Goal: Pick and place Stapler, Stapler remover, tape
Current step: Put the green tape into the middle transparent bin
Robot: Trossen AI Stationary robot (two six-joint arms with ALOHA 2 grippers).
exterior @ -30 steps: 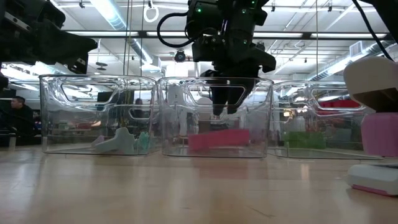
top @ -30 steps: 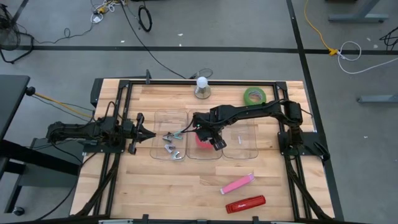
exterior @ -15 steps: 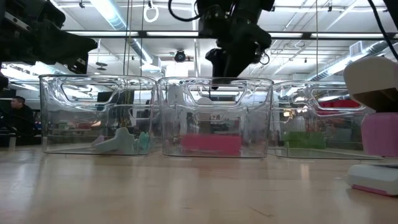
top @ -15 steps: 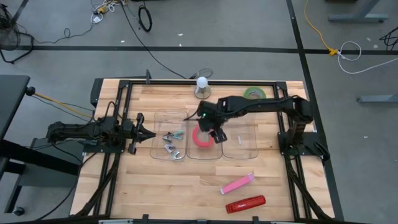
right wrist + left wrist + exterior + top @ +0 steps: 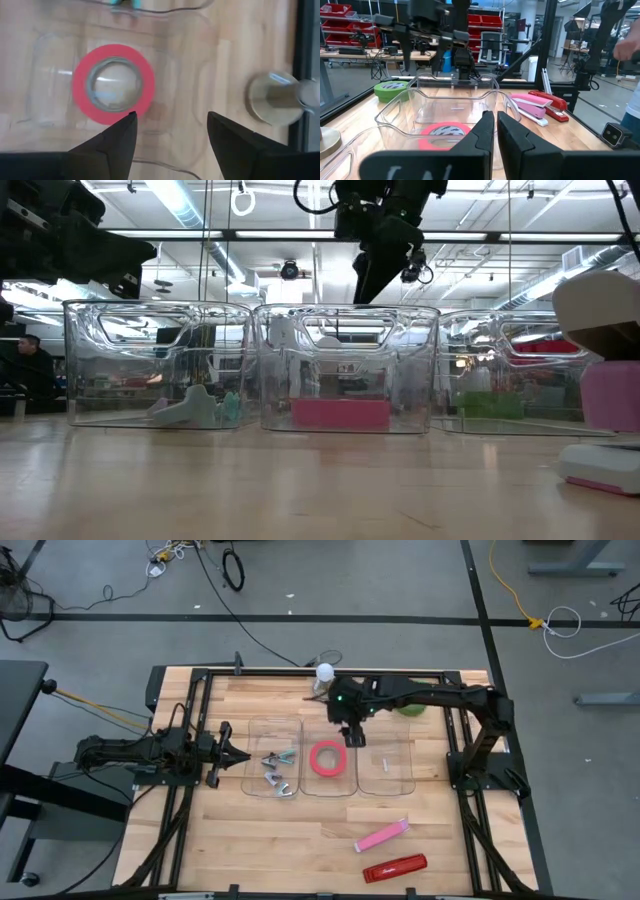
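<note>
A red tape roll (image 5: 325, 758) lies flat on the floor of the middle clear bin (image 5: 326, 793); it also shows in the right wrist view (image 5: 80, 95) and the low view (image 5: 340, 414). My right gripper (image 5: 353, 734) is open and empty, above that bin's far side (image 5: 172, 131). A green tape roll (image 5: 415, 707) lies at the table's far right, partly under my right arm. A pink stapler (image 5: 382, 836) and a red stapler (image 5: 394, 868) lie near the front edge. Stapler removers (image 5: 275, 772) lie in the left bin. My left gripper (image 5: 228, 750) waits shut at the table's left.
Three clear bins stand in a row across the table's middle; the right bin (image 5: 412, 755) holds a small white item. A white ball on a round grey base (image 5: 325, 675) stands at the far edge, close to my right gripper. A black frame runs along the table's edges.
My right gripper has risen out of the middle bin and gone toward the table's far edge. The red roll, which was under it a second ago, has stayed behind and now lies flat on the bin's floor.
</note>
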